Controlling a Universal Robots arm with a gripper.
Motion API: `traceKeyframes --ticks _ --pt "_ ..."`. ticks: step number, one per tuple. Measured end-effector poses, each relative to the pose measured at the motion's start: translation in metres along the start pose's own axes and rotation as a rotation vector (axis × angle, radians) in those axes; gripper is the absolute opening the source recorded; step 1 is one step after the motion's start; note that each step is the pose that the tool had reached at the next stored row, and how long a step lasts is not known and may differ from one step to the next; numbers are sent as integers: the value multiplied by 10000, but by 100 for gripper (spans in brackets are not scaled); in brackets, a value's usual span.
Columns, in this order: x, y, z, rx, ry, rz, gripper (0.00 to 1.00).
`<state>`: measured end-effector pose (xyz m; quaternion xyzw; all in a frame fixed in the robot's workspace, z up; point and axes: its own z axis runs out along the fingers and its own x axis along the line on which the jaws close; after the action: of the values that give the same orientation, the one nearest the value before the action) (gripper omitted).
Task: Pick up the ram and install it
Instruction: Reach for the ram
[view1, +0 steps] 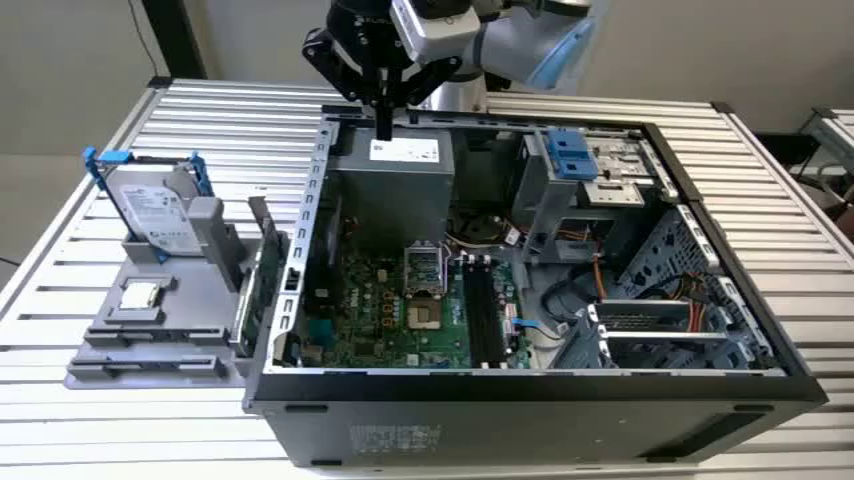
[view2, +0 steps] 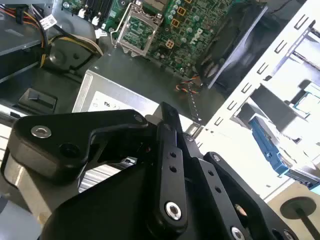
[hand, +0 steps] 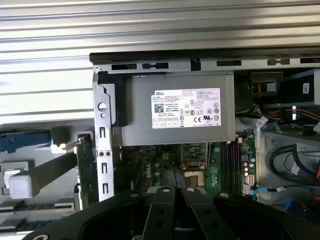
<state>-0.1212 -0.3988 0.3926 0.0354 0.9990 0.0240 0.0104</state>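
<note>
My black gripper (view1: 384, 132) hangs over the back of the open computer case (view1: 534, 385), above the grey power supply (view1: 394, 180). Its fingers are shut together with nothing between them, and both wrist views (hand: 175, 190) (view2: 167, 114) show the same. What looks like the ram (view1: 246, 310), a long narrow board on edge, stands in the grey holder (view1: 147, 350) just outside the case's wall on the exterior view's left, well away from the gripper. The black memory slots (view1: 483, 315) (hand: 230, 165) lie on the green motherboard (view1: 387, 310) beside the processor socket (view1: 422, 290).
A silver hard drive in a blue frame (view1: 154, 215) and a taller green card with a metal bracket (view1: 270, 250) (hand: 85, 165) stand in the holder. Drive cages (view1: 587, 170), cables (view1: 574, 300) and the case walls crowd the exterior view's right. The table (view1: 120, 420) is slatted metal.
</note>
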Motion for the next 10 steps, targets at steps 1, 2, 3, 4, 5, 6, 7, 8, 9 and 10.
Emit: traceKeyframes --ticks 1,2,3,4,5,6,7,8,9,10 --pt "0 0 0 1 0 0 0" --pt "0 0 0 0 0 0 0" --pt "0 0 0 5 -1 -1 0" --pt "0 0 0 7 0 0 0" --pt "0 0 0 8 -1 0 0" --pt "0 0 0 9 0 0 0" --pt "1 0 0 8 -1 0 0" --pt "1 0 0 8 -1 0 0" --pt "1 0 0 9 -1 -1 0" --pt "2 0 0 9 0 -1 0"
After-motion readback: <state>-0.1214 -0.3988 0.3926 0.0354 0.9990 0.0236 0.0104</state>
